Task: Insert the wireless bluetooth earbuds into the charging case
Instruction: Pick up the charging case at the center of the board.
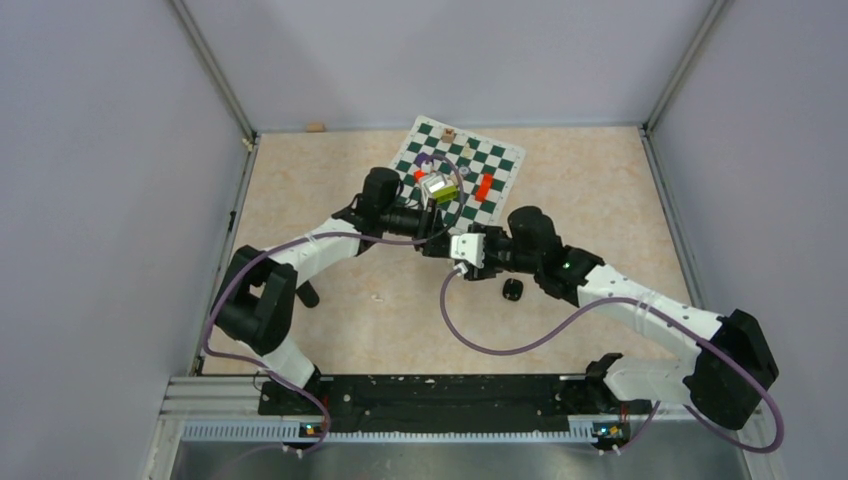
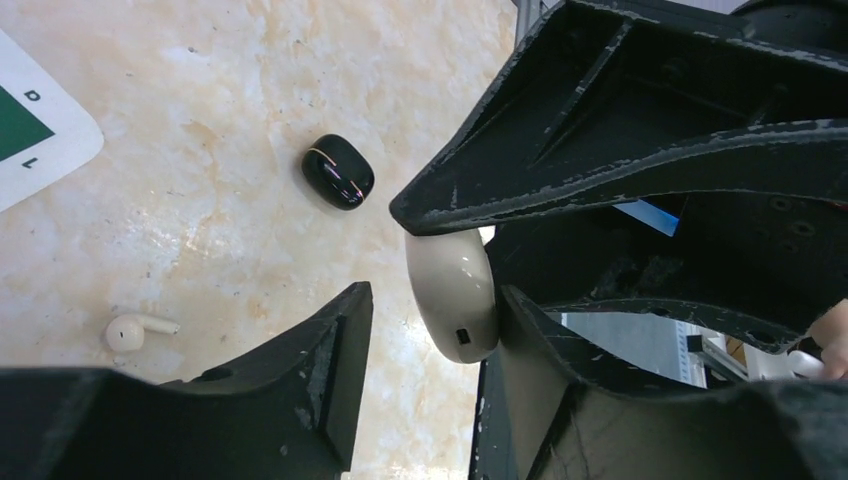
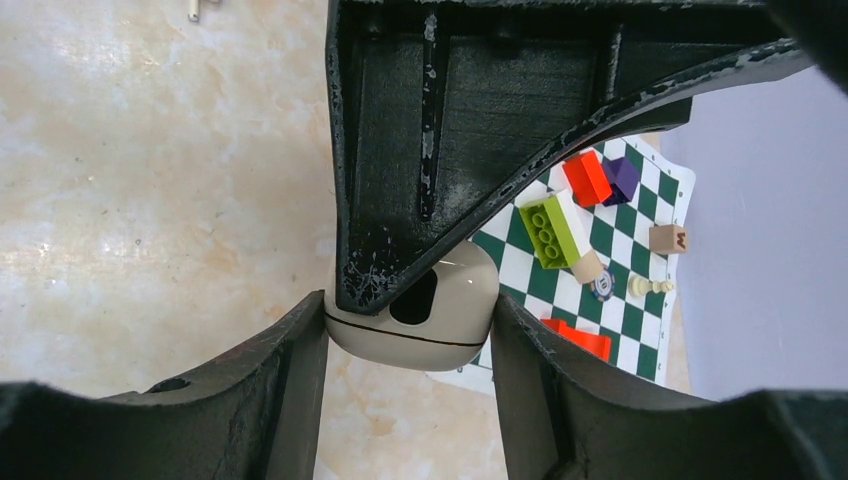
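My right gripper (image 3: 410, 322) is shut on a cream-white rounded charging case (image 3: 440, 325) with a dark seam, held above the table. My left gripper (image 2: 430, 305) is open around the same case (image 2: 455, 290). Its right finger (image 2: 530, 350) touches the case, and its left finger (image 2: 330, 350) stands apart with table showing between. One left finger (image 3: 430, 150) overlaps the case's top in the right wrist view. A white stemmed earbud (image 2: 135, 330) lies on the table. A glossy black pod (image 2: 338, 171) lies closed nearby, also in the top view (image 1: 512, 289).
A green-and-white chessboard mat (image 1: 460, 165) lies behind the grippers, with a lime brick (image 3: 552, 230), red (image 3: 587, 178) and purple (image 3: 622, 178) blocks, a wooden cube (image 3: 667, 238) and a chess piece (image 3: 650, 286). Marble-patterned table (image 1: 330, 330) runs to grey side walls.
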Controlling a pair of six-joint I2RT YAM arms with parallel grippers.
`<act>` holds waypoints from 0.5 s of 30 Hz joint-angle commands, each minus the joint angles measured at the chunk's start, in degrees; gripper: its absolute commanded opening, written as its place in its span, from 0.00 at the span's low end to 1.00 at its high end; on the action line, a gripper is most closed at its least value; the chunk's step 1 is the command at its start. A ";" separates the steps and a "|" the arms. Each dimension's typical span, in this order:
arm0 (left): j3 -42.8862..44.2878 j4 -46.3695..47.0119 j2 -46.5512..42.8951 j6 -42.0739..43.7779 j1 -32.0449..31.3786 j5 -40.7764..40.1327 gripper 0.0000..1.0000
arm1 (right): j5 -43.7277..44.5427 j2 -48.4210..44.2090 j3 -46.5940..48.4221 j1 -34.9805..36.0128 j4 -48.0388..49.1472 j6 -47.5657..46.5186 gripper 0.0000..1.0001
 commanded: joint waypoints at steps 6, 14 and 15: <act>1.95 1.96 0.42 -0.17 -0.04 1.78 0.38 | 1.62 0.26 -0.70 1.68 3.27 -0.73 0.40; 0.20 3.80 -1.51 1.16 -0.12 3.16 0.23 | -5.91 0.26 5.93 -0.52 0.20 13.53 0.99; -0.31 3.94 -2.07 1.50 -0.15 3.43 0.23 | -9.54 -0.05 7.16 -1.75 -1.07 15.95 0.99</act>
